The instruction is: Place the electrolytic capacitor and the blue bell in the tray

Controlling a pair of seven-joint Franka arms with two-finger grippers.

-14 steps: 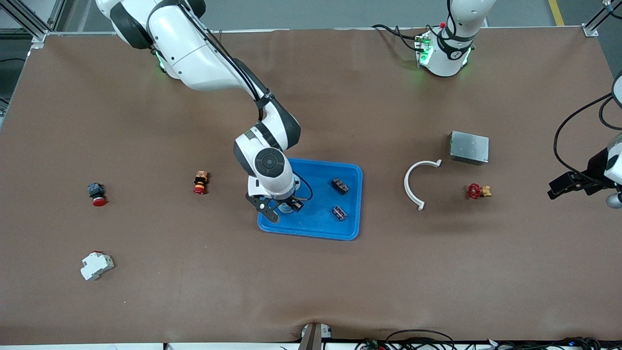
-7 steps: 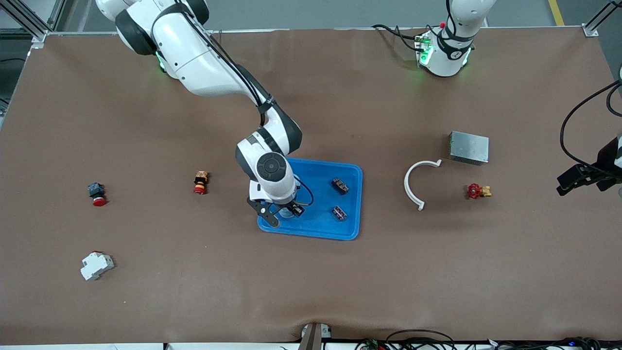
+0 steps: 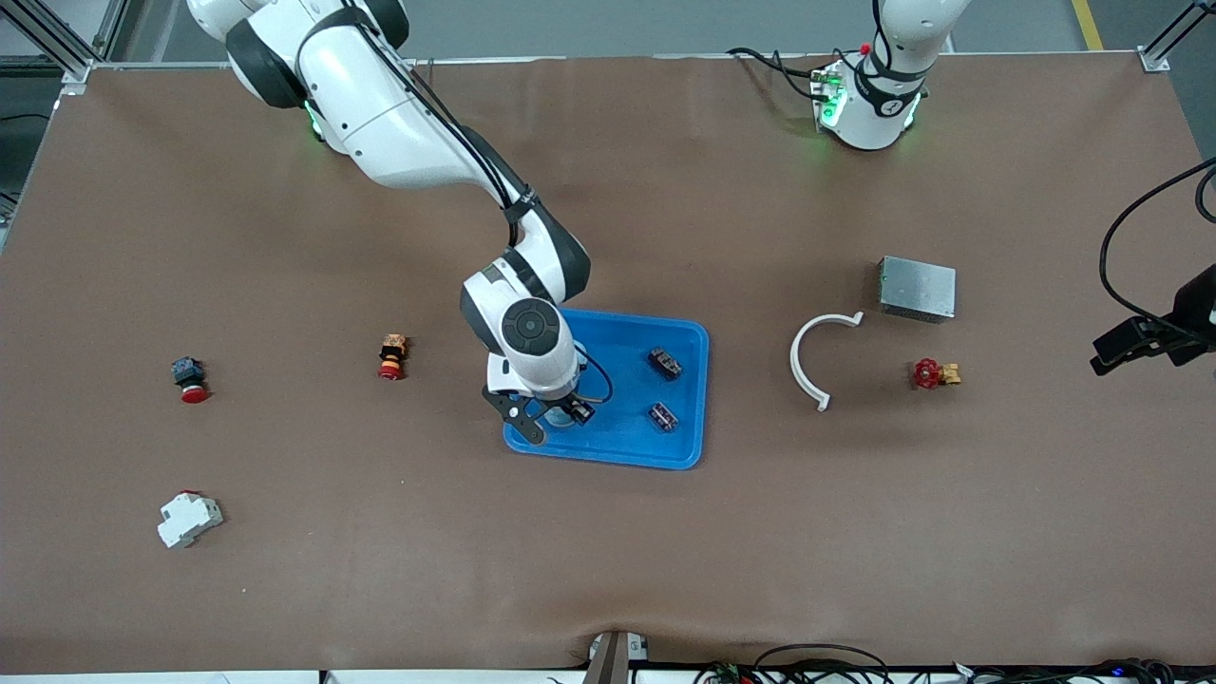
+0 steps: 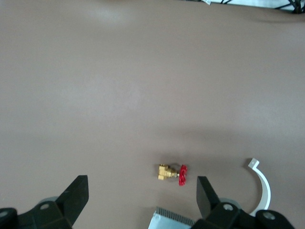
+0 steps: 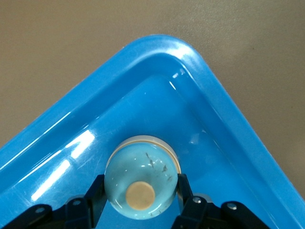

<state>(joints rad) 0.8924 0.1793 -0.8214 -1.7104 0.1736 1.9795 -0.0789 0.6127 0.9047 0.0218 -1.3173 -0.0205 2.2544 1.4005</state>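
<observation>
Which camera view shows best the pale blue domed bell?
The right wrist view: the pale blue domed bell is in plain sight there, between the right gripper's fingers, in the bright blue tray. The front view mostly hides it; the left wrist view lacks it.

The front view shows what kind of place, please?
Probably a robotics lab bench: two white Franka arms based along a brown-covered table, aluminium frame posts at its corners, and scattered industrial parts such as a red emergency-stop button and a brass valve.

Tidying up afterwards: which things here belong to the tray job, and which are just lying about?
Job: blue bell, gripped by the right claw in the tray; two dark parts there, maybe capacitors.
Lying about: grey box, white curved piece, red-handled valve, two red buttons, white breaker. Left claw waits open at its table end.
</observation>
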